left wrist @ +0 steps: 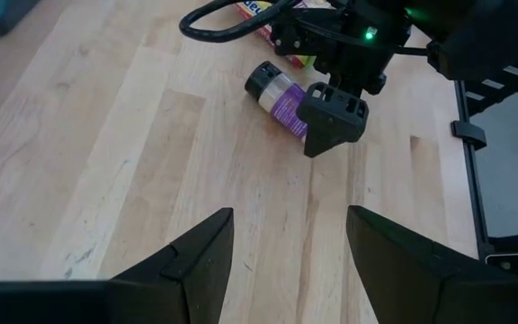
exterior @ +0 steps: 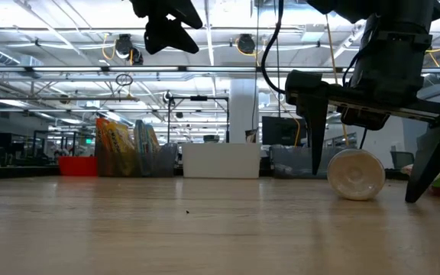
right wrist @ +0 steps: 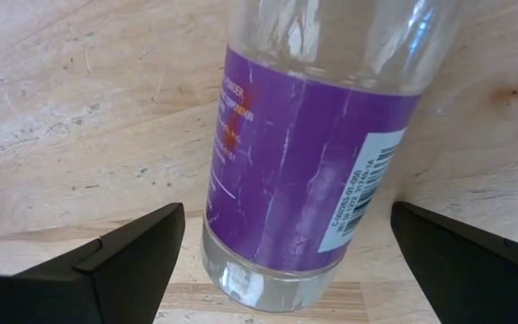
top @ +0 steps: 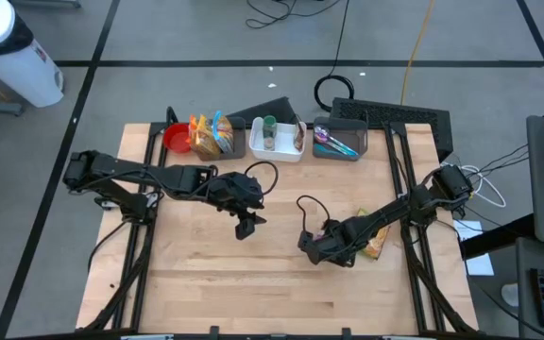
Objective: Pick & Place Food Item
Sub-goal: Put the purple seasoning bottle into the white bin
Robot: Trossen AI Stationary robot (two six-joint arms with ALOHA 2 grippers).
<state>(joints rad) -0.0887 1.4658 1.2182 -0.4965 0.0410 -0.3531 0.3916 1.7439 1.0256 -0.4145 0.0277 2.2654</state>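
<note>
Straddling a clear bottle [right wrist: 308, 153] with a purple label, right gripper [right wrist: 286, 252] down at the surface [top: 206, 274], fingers spread wide on either side, nothing clamped yet. Bottle on its side on the wood, right of centre, black cap pointing away from the gripper in the left wrist view, pale round base facing the low camera. Just to the right of the bottle, a green and yellow snack packet [top: 374, 244], near enough to get nudged.

Likely step in hand: closing on the bottle. Worth doing slowly:
- Centre the round body between the fingers before squeezing; a lying bottle tends to roll away from an off-centre pinch.
- Grip across the labelled middle, not the tapering end near the cap.
- Keep the fingertips low, close to the wood, so the curve sits inside the pads.
- Lift straight up, clear of the packet, before any sideways travel.

Farther off, left gripper [top: 245, 225] raised above the middle of the surface, fingers parted and holding nothing, waiting.

Along the far edge, possible drop spots: a red bowl [top: 177, 139], a bin of snack bags [top: 213, 135], a white bin [top: 278, 138], a grey bin [top: 338, 142] with cutlery. Target bin not evident.
</note>
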